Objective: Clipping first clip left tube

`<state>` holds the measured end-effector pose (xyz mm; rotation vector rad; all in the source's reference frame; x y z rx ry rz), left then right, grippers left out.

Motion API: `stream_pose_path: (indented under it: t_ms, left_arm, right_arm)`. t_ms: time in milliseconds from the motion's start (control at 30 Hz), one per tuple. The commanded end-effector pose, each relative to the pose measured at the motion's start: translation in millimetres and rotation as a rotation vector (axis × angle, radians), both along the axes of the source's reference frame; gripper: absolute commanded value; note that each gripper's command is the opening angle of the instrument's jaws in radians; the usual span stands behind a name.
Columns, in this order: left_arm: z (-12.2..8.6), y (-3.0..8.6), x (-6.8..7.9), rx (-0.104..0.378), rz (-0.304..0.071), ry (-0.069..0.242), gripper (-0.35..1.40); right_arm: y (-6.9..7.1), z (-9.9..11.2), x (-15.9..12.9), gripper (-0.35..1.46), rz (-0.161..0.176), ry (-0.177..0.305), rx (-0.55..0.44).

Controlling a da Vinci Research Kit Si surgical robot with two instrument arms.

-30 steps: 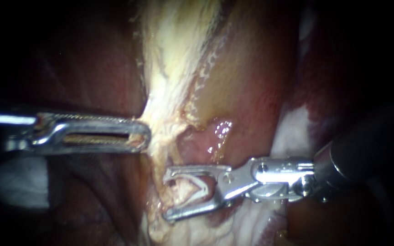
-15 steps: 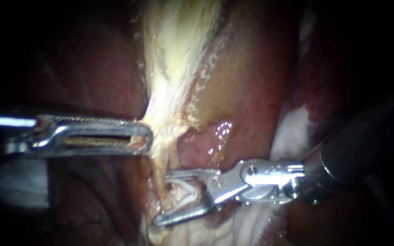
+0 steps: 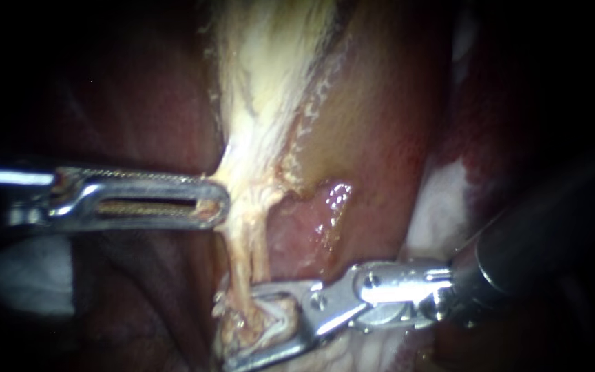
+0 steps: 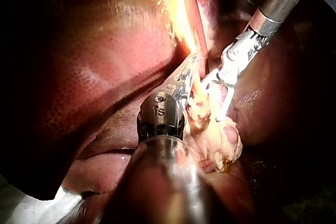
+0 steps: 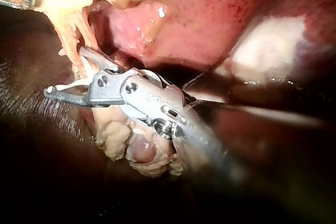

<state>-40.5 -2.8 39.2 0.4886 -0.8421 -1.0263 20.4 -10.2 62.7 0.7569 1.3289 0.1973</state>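
Right instrument [image 3: 242,329] is nearer: jaws open, straddling the tube [image 3: 244,258], whose long axis runs 12-to-6 across them. Left instrument [image 3: 216,204], at 9 o'clock, clamps pale tissue [image 3: 256,138].

No legible signs; a couple of letters on the left instrument's collar.

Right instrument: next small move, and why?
Probably close the tool of the right instrument on the tube. It stands open astride the tube, and the left instrument, shut on the pale tissue above, draws the tube taut. In the endoscope view both tips seem past the tube.
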Motion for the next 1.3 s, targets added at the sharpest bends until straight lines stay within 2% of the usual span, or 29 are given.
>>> stream_pose_path:
  t_ms: [33, 467, 700, 767, 900, 1067, 1300]
  left_arm:
    - [0.0, 0.0, -0.1, 0.001, 0.0, -0.001, -0.35]
    - [0.0, 0.1, -0.2, 0.001, 0.0, -0.001, -0.35]
    - [0.0, 0.1, -0.2, 0.001, -0.001, -0.001, -0.35]
    - [0.0, 0.1, -0.2, 0.001, -0.001, 0.0, -0.35]
    - [-0.1, 0.0, -0.2, 0.001, -0.001, 0.0, -0.35]
    - [-0.2, 0.0, -0.2, 0.001, -0.001, 0.0, -0.35]
    - [-0.3, 0.0, -0.2, 0.002, -0.001, 0.0, -0.35]
  right_arm:
    - [-0.1, 0.1, 0.2, 0.57, 0.0, -0.002, 0.0]
    - [-0.2, 1.4, 1.2, 0.53, 0.004, -0.005, -0.004]
    - [0.0, 2.2, 1.1, 0.46, -0.008, -0.025, -0.009]
    - [0.1, 2.4, 0.9, 0.38, -0.007, -0.044, -0.016]
    - [0.6, 2.8, 0.0, -0.04, 0.001, -0.054, -0.018]
    - [1.0, 2.7, -1.0, -0.35, 0.013, -0.064, -0.02]
    - [1.0, 3.0, -0.8, -0.35, 0.013, -0.067, -0.021]
